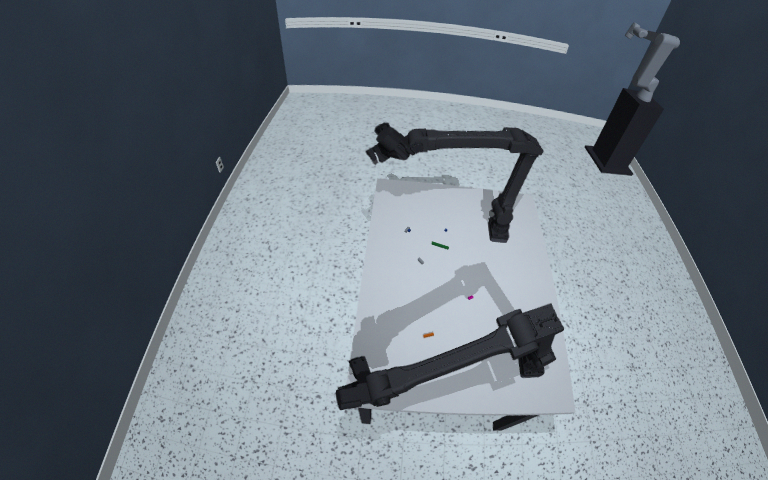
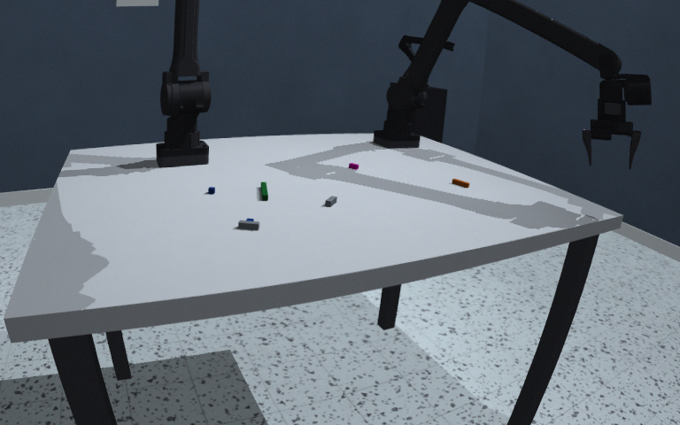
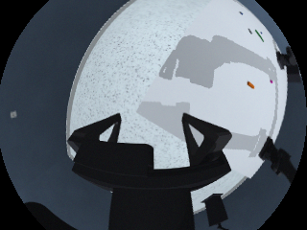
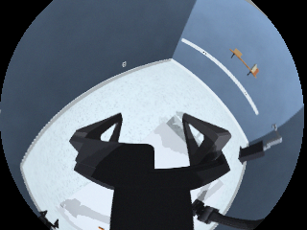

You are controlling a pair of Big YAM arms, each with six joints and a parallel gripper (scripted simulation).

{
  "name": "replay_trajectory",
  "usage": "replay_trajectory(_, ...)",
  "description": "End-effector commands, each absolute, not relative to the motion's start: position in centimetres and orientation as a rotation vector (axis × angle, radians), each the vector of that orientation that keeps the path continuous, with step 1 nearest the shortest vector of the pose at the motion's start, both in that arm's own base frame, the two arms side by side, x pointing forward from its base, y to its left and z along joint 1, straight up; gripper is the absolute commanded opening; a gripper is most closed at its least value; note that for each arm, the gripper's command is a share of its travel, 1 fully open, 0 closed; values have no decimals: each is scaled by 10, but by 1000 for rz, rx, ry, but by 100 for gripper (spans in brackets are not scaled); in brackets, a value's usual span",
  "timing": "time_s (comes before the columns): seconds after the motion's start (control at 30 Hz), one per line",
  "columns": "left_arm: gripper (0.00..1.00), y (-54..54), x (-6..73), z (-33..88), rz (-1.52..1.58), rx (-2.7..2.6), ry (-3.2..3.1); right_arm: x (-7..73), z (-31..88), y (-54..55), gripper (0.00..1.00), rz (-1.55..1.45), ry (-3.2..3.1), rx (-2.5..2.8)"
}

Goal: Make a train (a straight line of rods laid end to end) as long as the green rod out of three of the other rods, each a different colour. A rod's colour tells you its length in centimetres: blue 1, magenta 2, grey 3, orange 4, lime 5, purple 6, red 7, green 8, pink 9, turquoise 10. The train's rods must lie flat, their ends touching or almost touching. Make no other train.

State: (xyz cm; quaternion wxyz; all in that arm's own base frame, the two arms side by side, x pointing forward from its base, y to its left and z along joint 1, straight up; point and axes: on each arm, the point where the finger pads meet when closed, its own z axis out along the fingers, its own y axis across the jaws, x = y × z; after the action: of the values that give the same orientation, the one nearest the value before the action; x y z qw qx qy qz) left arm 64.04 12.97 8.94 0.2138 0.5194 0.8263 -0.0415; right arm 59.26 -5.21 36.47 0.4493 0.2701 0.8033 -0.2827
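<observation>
The green rod (image 1: 440, 245) (image 2: 263, 190) (image 3: 259, 35) lies flat near the middle of the white table (image 1: 396, 209) (image 2: 150, 260). A blue rod (image 1: 445, 229) (image 2: 212, 189) lies just beyond it. A grey rod (image 1: 420, 260) (image 2: 330, 200) lies alone. A second grey rod (image 1: 407, 229) (image 2: 248, 225) lies with a second blue rod (image 2: 250, 220) touching its far side. The magenta rod (image 1: 470, 297) (image 2: 353, 166) (image 3: 271, 81) and the orange rod (image 1: 428, 335) (image 2: 459, 182) (image 3: 250, 84) lie apart. My left gripper (image 1: 342, 399) (image 2: 609, 147) (image 3: 152, 116) is open and empty, hanging out past the table's edge. My right gripper (image 1: 372, 155) (image 4: 152, 116) is open and empty, out past the opposite end.
Both arm bases stand on the table, the right arm's base (image 1: 498, 229) (image 2: 181, 152) and the left arm's base (image 1: 535, 362) (image 2: 398, 137). The left arm's long link (image 1: 447, 359) stretches high above the table. A speckled floor surrounds the table.
</observation>
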Motion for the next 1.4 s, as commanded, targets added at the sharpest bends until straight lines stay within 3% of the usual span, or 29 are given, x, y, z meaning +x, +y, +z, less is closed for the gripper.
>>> replay_trajectory(0.0,100,168,640,121,-21,1292,2330,597,387,-52,100,-673,1948,682)
replay_trajectory(0.53,100,361,558,212,352,524,2441,597,387,-52,100,-673,1948,682)
replay_trajectory(0.87,100,496,421,304,660,-171,2284,597,387,-52,100,-673,1948,682)
replay_trajectory(0.93,100,496,421,304,660,-171,2284,597,387,-52,100,-673,1948,682)
replay_trajectory(1.37,100,570,204,416,975,-851,1792,597,387,-52,100,-673,1948,682)
